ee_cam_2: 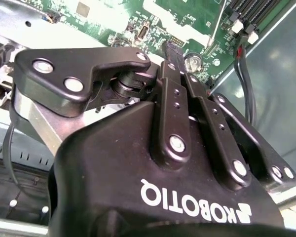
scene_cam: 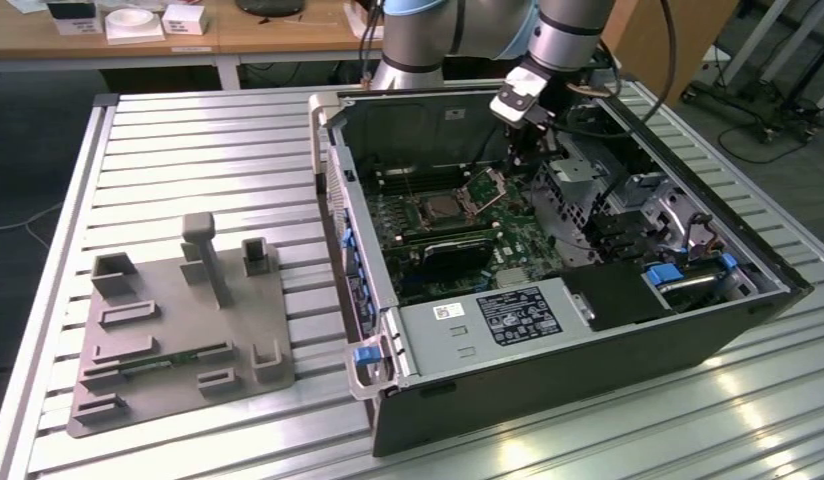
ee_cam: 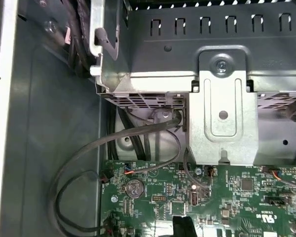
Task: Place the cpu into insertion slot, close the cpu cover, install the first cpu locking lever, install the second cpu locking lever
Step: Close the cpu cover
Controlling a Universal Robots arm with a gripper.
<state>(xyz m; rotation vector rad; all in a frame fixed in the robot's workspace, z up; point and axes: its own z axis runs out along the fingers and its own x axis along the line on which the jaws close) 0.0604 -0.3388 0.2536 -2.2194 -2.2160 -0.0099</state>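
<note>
On the counter (scene_cam: pixel 185 130), exterior view's left: grey fixture (scene_cam: pixel 172 340). Mid-case: cpu (scene_cam: pixel 440 210), flat in the insertion slot (scene_cam: pixel 416 213), silvery face up; square, no long axis. Beside it: cpu cover (scene_cam: pixel 491 181), tilted up, free edge skyward, not yet closed; closing seems the step in hand, calling for a downward push. Rightward: pincer (scene_cam: pixel 526 148), shut, seemingly empty.
</note>
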